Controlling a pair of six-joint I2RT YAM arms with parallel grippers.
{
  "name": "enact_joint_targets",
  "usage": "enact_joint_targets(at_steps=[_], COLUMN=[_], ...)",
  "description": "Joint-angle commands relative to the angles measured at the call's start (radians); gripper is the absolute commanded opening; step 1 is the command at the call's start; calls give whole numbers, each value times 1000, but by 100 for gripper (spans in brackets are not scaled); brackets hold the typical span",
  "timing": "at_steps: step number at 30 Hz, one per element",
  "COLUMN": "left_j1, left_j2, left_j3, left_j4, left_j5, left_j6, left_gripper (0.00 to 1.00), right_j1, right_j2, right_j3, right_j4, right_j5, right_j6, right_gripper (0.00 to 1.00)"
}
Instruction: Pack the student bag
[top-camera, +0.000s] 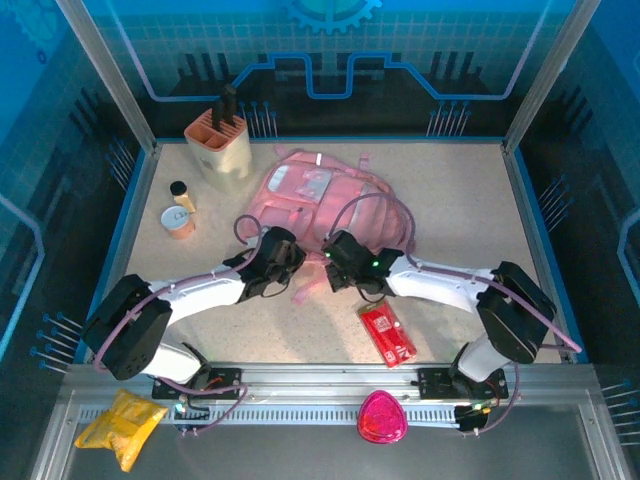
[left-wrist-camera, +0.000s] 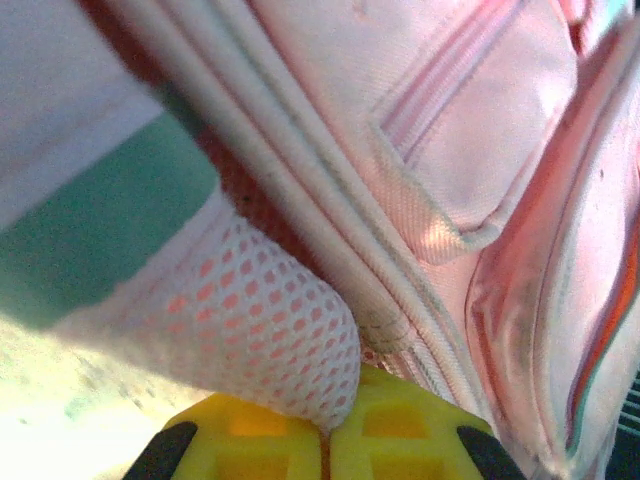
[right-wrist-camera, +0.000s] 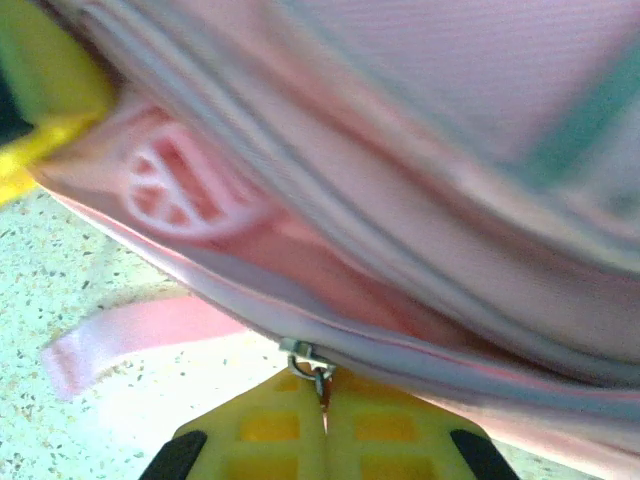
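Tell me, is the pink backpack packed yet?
Not yet; nothing looks packed so far. The student bag lies flat. In hand: the left gripper pinches its white mesh flap, and the right gripper pinches a zip pull, likely to open it. Left to do: the red packet, small bottle and can sit outside the bag.

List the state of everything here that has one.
student bag, lying flat.
left gripper, shut on the bag's white mesh.
right gripper, shut on the bag's zip pull.
beige holder, upright, dark handle sticking out.
small bottle, upright, capped.
red packet, lying flat.
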Motion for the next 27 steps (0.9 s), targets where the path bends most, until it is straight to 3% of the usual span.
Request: enact_joint_targets(at_steps=[1, 8, 12, 23, 27], left_j1=[85, 203, 208, 196, 187], left_j2=[-31, 20, 44, 50, 50], left_j3=[36, 94, 89, 72, 77], left_j4=[-58, -100, -77, -42, -37], left_j5=[-17, 50, 56, 110, 112], left_j6=[81, 170, 170, 158, 158], left_gripper=[0, 0, 0, 0, 0], right_j1=[-52, -98, -93, -93, -93], right_j2=[-80, -110, -44, 36, 54], right_j3=[-52, -82, -55, -23, -27], right_j4=[-78, -106, -65, 2, 22], right_j5=[2, -27, -122, -90, -40], right_j6=[-26, -75, -86, -93, -92], right_gripper=[0, 0, 0, 23, 22])
